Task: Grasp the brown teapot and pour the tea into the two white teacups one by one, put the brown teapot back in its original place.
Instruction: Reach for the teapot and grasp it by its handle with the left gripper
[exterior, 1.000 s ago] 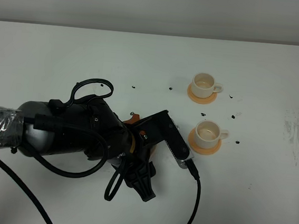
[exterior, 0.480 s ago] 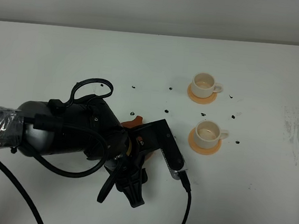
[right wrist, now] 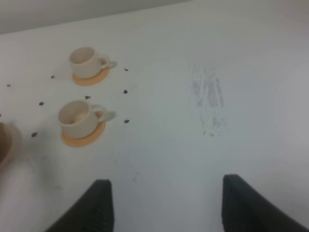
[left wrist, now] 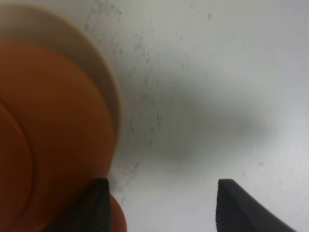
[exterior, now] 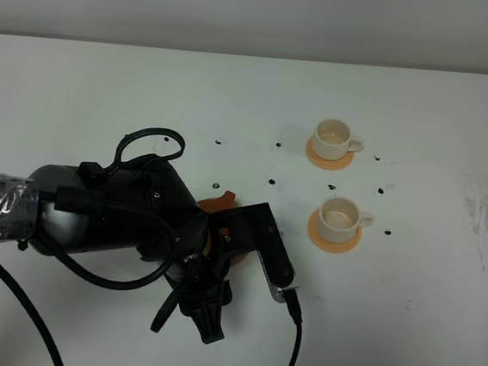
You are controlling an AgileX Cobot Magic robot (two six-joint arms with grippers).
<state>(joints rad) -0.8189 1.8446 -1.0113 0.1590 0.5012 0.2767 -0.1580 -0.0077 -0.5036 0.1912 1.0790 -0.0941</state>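
Left fingers (left wrist: 94, 205) are spread wide, pinching nothing, one right beside the brown teapot (left wrist: 48, 135), which sits on its beige disc (left wrist: 104, 87). Right fingers (right wrist: 99, 205) are spread too, over bare counter (right wrist: 159, 145). Further back, nearer teacup (exterior: 338, 216) and farther teacup (exterior: 330, 137) each sit on orange coasters.

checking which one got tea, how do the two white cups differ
The far cup looks pale inside; the near cup looks tan inside, possibly tea. The near cup stands closer to the teapot than the far cup does. Both are upright on orange coasters, with handles pointing the same way.
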